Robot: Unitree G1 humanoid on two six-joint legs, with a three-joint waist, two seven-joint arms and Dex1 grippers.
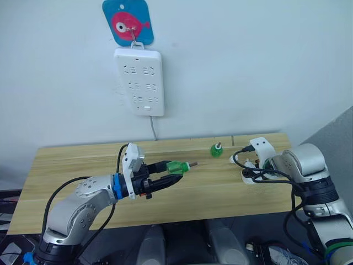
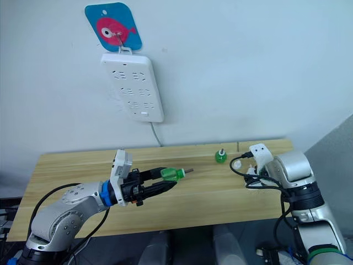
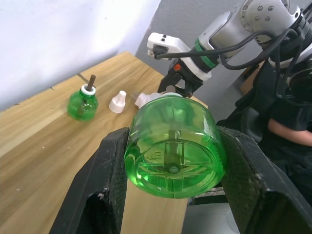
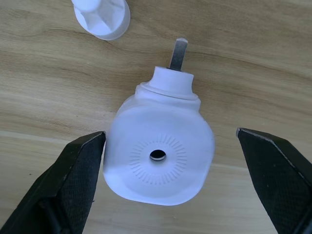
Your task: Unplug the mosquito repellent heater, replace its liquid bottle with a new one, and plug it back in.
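My left gripper (image 3: 173,163) is shut on a green liquid bottle (image 1: 175,167), held sideways above the table's middle with its wick pointing right. A second green bottle (image 1: 216,149) stands upright at the back right of the table. The white mosquito repellent heater (image 4: 158,156) lies on the wood at the right, one metal prong (image 4: 178,52) showing. My right gripper (image 4: 170,136) hangs over it, open, one finger on each side and not touching it. A white cap (image 4: 101,17) lies just beyond the heater.
A white power strip (image 1: 140,81) hangs on the wall above the wooden table (image 1: 71,165), under a blue fish hook plate (image 1: 128,22); its cord runs down behind the table. The table's left half is bare wood.
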